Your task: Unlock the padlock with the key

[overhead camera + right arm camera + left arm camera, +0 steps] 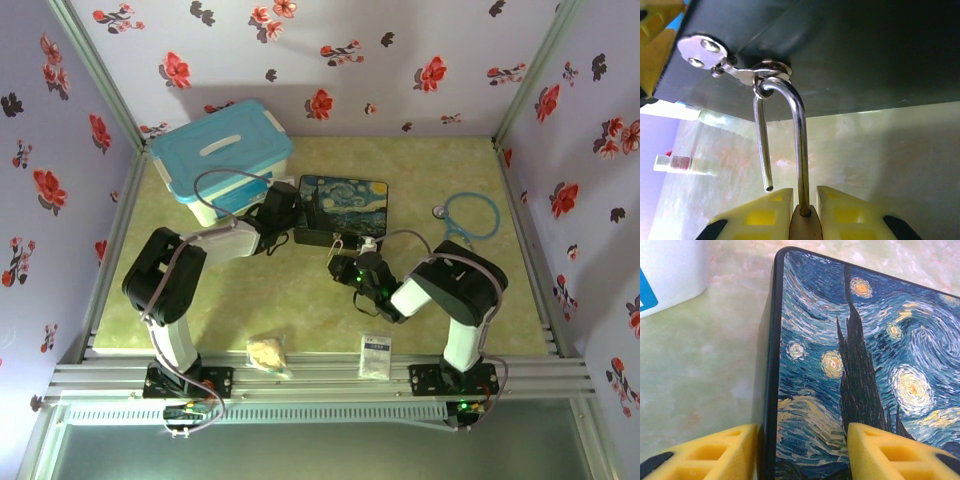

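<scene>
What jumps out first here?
The starry-night tin sits mid-table, with the left gripper straddling its edge. At its front, the padlock is hooked through the hasp, its shackle open and its body pinched in the right gripper. A blue-lidded box sits back left.

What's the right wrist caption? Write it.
Right gripper grips the padlock, its opened shackle hooked through the tin's hasp.

One padlock (800,165), one starry tin (345,205), one blue-lidded box (222,150), one white packet (376,354), one blue stethoscope (472,215).
</scene>
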Motion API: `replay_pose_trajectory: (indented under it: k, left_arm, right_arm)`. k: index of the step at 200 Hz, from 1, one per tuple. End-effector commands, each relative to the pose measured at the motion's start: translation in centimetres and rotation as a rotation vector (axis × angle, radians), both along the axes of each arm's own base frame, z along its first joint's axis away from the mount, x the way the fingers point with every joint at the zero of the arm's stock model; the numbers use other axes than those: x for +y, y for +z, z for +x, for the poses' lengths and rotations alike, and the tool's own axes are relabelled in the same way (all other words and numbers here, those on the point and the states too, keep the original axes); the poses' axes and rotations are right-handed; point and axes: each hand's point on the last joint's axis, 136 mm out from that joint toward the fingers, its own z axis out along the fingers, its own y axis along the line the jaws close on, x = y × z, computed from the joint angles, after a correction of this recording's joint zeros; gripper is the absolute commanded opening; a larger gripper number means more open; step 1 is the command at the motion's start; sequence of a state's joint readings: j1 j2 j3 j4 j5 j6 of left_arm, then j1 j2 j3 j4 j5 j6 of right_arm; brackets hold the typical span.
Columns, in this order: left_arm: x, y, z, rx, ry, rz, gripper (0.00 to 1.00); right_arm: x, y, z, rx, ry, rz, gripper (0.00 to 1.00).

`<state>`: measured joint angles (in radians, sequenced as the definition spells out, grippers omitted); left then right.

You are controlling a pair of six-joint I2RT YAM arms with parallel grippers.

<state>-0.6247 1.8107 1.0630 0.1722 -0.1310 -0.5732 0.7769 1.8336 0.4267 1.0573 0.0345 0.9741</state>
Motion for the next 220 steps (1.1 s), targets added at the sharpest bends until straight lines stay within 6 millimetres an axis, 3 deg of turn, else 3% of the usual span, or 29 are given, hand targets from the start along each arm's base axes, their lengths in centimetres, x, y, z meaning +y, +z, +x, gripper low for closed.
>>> replay_pose_trajectory:
  k: [1,58,102,180,199,220]
  left_arm:
    - [3.0,-6.5,-3.2,0.170,0.022,0.157,0.48]
    - [3.1,-6.9,-3.8,0.182,-0.003,0.180,0.47]
    - [3.3,-7.7,-4.0,0.198,-0.005,0.200,0.46]
    - [3.3,-7.7,-4.2,0.192,-0.022,0.206,0.46]
    - [2.4,-6.4,-3.9,0.185,-0.033,0.112,0.54]
    - [0.8,-2.6,-2.9,0.145,-0.045,-0.039,0.55]
  right_arm:
    - [-0.4,0.3,1.7,-0.011,-0.114,0.047,0.13]
    - [-0.4,0.8,3.4,-0.061,-0.217,0.087,0.10]
    - [-1.4,2.6,4.5,-0.148,-0.306,0.094,0.10]
    - [-1.1,4.8,5.6,-0.224,-0.339,0.169,0.10]
    - [-0.4,4.4,5.1,-0.207,-0.321,0.147,0.10]
    - [-0.3,3.8,4.2,-0.212,-0.314,0.067,0.09]
